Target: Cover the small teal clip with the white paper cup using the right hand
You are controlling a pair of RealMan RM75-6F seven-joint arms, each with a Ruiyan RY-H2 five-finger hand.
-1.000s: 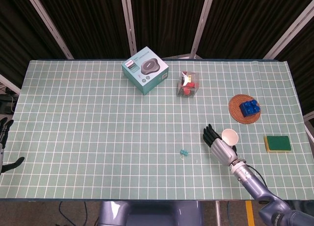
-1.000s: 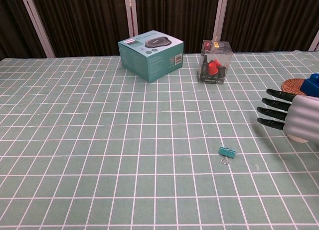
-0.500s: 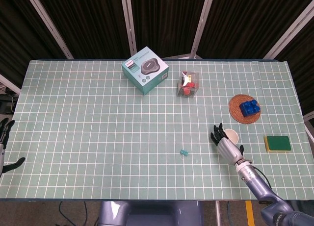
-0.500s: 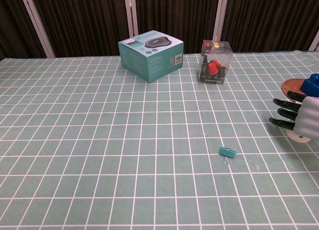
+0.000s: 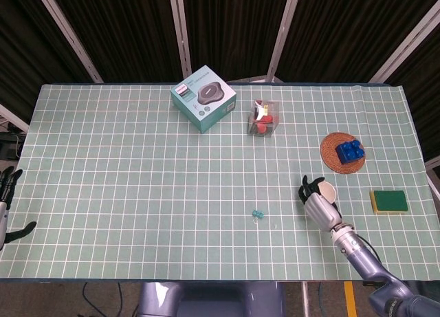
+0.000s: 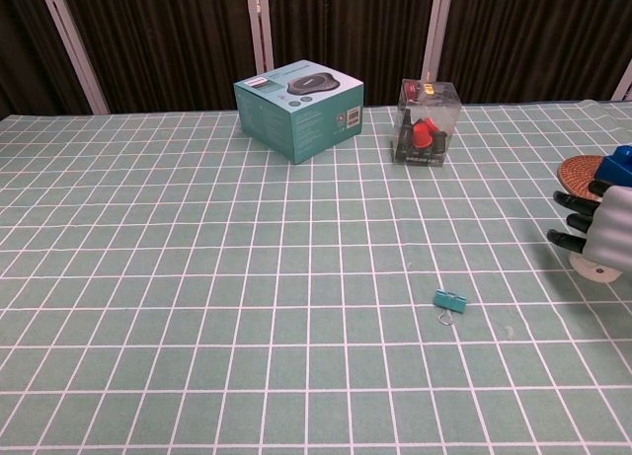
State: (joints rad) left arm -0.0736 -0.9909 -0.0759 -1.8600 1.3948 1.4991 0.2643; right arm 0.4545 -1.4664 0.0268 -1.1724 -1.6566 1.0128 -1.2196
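Note:
The small teal clip (image 5: 258, 214) (image 6: 450, 300) lies flat on the green checked cloth, near the front middle. The white paper cup (image 5: 326, 191) (image 6: 593, 267) stands to its right, mouth up. My right hand (image 5: 317, 203) (image 6: 599, 228) is against the cup's left side, and its dark fingers curl around the cup wall. The cup rests on the table, and the hand hides most of it in the chest view. My left hand (image 5: 6, 194) shows only at the far left edge of the head view, off the table, fingers apart and holding nothing.
A teal box (image 5: 203, 97) and a clear box of red pieces (image 5: 263, 117) stand at the back. A blue brick (image 5: 350, 151) sits on a round cork mat (image 5: 331, 155) behind the cup. A green and yellow sponge (image 5: 388, 201) lies right of it.
My right hand has shifted right, up against the cup, and its fingers have gone from spread to curled around it. The clip and the cup stayed put.

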